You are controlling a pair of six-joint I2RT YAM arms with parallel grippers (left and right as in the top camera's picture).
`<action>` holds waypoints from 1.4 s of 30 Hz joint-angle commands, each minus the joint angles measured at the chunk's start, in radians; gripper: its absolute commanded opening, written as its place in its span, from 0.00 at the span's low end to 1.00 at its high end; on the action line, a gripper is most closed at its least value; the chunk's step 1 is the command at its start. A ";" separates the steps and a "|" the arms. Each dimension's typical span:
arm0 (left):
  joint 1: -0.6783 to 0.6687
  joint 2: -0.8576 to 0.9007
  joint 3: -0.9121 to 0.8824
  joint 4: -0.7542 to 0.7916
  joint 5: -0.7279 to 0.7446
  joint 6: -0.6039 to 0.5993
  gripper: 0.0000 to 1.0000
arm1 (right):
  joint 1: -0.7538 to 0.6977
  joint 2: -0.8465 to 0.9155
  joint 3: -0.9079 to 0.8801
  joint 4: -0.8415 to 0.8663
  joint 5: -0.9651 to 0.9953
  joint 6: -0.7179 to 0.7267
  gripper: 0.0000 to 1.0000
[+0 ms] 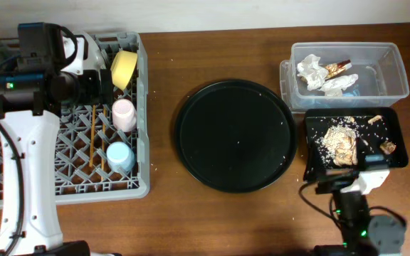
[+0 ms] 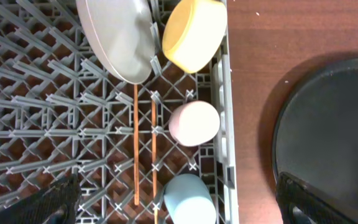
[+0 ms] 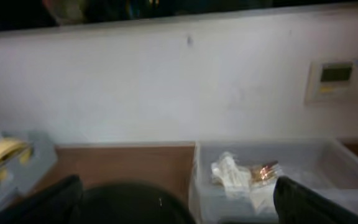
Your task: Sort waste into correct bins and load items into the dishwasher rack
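The grey dishwasher rack (image 1: 62, 186) stands at the left. In the left wrist view it holds the pale plate (image 2: 117, 37), the yellow bowl (image 2: 194, 34), the pink cup (image 2: 194, 122), the blue cup (image 2: 190, 199) and two chopsticks (image 2: 135, 149). My left gripper (image 2: 179, 208) hangs open and empty above the rack. The clear tub (image 1: 386, 67) holds crumpled white paper (image 1: 310, 70) and a brown wrapper (image 1: 337, 67). The shallow black tray (image 1: 393, 131) holds beige food scraps (image 1: 340, 141). My right gripper (image 3: 179, 202) is open and empty, facing the tub (image 3: 328, 162).
The large round black serving tray (image 1: 235, 135) lies mid-table between the rack and the bins, with a few crumbs on it. My right arm (image 1: 358, 186) sits at the front edge just below the shallow black tray. A white wall (image 3: 166, 81) is behind the table.
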 commanded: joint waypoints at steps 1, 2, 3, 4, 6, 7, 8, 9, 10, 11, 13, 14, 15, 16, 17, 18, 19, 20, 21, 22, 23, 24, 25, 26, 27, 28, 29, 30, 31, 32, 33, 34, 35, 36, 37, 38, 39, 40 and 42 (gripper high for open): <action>0.003 0.006 0.002 0.002 0.008 0.001 0.99 | 0.004 -0.122 -0.180 0.054 -0.026 0.000 0.98; 0.003 0.006 0.002 0.002 0.008 0.001 0.99 | 0.004 -0.143 -0.233 0.064 -0.025 0.000 0.98; 0.003 0.006 0.002 0.002 0.008 0.001 0.99 | 0.005 -0.142 -0.269 0.078 -0.027 0.001 0.98; 0.003 0.006 0.002 0.002 0.008 0.001 0.99 | 0.006 -0.142 -0.299 0.084 -0.028 0.002 0.98; 0.003 0.006 0.002 0.002 0.008 0.001 0.99 | 0.006 -0.142 -0.323 0.034 -0.033 0.006 0.98; 0.003 0.006 0.002 0.002 0.008 0.001 0.99 | 0.006 -0.142 -0.323 0.034 -0.019 0.005 0.99; 0.003 0.006 0.002 0.002 0.008 0.001 0.99 | 0.006 -0.142 -0.323 0.035 -0.022 0.005 0.98; 0.003 0.006 0.002 0.002 0.008 0.001 0.99 | 0.006 -0.142 -0.323 0.035 -0.022 0.005 0.98; 0.003 0.006 0.002 0.002 0.008 0.001 0.99 | 0.006 -0.141 -0.323 0.035 -0.022 0.005 0.98; 0.003 0.006 0.002 0.002 0.008 0.001 0.99 | 0.006 -0.141 -0.323 0.035 -0.022 0.005 0.99; 0.003 0.006 0.002 0.002 0.008 0.001 0.99 | 0.006 -0.141 -0.323 0.035 -0.022 0.005 0.99; 0.003 0.006 0.002 0.002 0.008 0.001 0.99 | 0.006 -0.141 -0.323 0.035 -0.022 0.005 0.98; 0.003 0.006 0.002 0.002 0.008 0.001 0.99 | 0.006 -0.141 -0.323 0.035 -0.022 0.005 0.98; 0.003 0.006 0.002 0.002 0.008 0.001 0.99 | 0.006 -0.141 -0.323 0.035 -0.022 0.005 0.98; 0.003 0.006 0.002 0.002 0.008 0.001 0.99 | 0.006 -0.141 -0.323 0.035 -0.022 0.005 0.98; 0.003 0.006 0.002 0.002 0.008 0.001 0.99 | 0.006 -0.141 -0.323 0.035 -0.022 0.005 0.98; 0.003 0.006 0.002 0.002 0.008 0.001 0.99 | 0.006 -0.141 -0.323 0.035 -0.022 0.005 0.98; 0.003 0.006 0.002 0.002 0.008 0.001 0.99 | 0.006 -0.141 -0.323 0.035 -0.022 0.005 0.98; 0.003 0.006 0.002 -0.003 -0.013 0.011 0.99 | 0.006 -0.141 -0.323 0.035 -0.022 0.005 0.98; 0.003 0.006 0.002 -0.022 -0.058 0.013 0.99 | 0.006 -0.141 -0.323 0.035 -0.022 0.005 0.98; 0.003 0.006 0.002 -0.037 -0.065 0.013 0.99 | 0.006 -0.141 -0.323 0.035 -0.022 0.005 0.98; 0.003 -0.007 0.002 -0.052 -0.065 0.013 0.99 | 0.006 -0.141 -0.323 0.035 -0.022 0.005 0.98; 0.003 -0.029 0.002 -0.049 -0.091 0.024 0.99 | 0.006 -0.141 -0.323 0.035 -0.022 0.005 0.98; 0.003 -0.047 0.002 -0.048 -0.088 0.024 0.99 | 0.006 -0.141 -0.323 0.035 -0.022 0.005 0.99; 0.003 -0.072 -0.004 -0.031 -0.074 0.025 0.99 | 0.006 -0.141 -0.323 0.035 -0.022 0.005 0.99; 0.003 -0.115 -0.045 0.040 -0.041 0.034 0.99 | 0.006 -0.141 -0.323 0.035 -0.022 0.005 0.98; 0.003 -0.154 -0.101 0.118 0.008 0.056 0.99 | 0.006 -0.141 -0.323 0.035 -0.022 0.005 0.99; 0.003 -0.221 -0.212 0.248 0.060 0.067 0.99 | 0.006 -0.141 -0.323 0.035 -0.022 0.005 0.98; 0.003 -0.297 -0.349 0.391 0.087 0.067 0.99 | 0.006 -0.141 -0.323 0.035 -0.022 0.005 0.98; 0.001 -0.383 -0.505 0.537 0.095 0.066 0.99 | 0.006 -0.141 -0.323 0.035 -0.022 0.005 0.98; -0.004 -0.488 -0.688 0.698 0.097 0.066 0.99 | 0.006 -0.141 -0.323 0.035 -0.022 0.005 0.98; -0.005 -0.549 -0.793 0.787 0.097 0.066 0.99 | 0.006 -0.141 -0.323 0.035 -0.022 0.005 0.98; -0.004 -0.677 -0.997 0.937 0.097 0.066 0.99 | 0.006 -0.141 -0.323 0.035 -0.022 0.005 0.98; -0.004 -0.745 -1.095 0.999 0.097 0.066 0.99 | 0.006 -0.141 -0.323 0.035 -0.022 0.005 0.98; -0.004 -0.833 -1.214 1.056 0.095 0.067 0.99 | 0.006 -0.141 -0.323 0.035 -0.022 0.005 0.98; -0.004 -0.912 -1.315 1.094 0.083 0.068 0.99 | 0.006 -0.141 -0.323 0.035 -0.022 0.005 0.98; -0.003 -0.952 -1.366 1.107 0.075 0.070 0.99 | 0.006 -0.141 -0.323 0.035 -0.022 0.005 0.98; -0.003 -1.015 -1.441 1.119 0.058 0.071 0.99 | 0.006 -0.141 -0.323 0.035 -0.022 0.005 0.98; -0.003 -1.128 -1.571 1.168 0.051 0.071 0.99 | 0.006 -0.141 -0.323 0.035 -0.022 0.005 0.98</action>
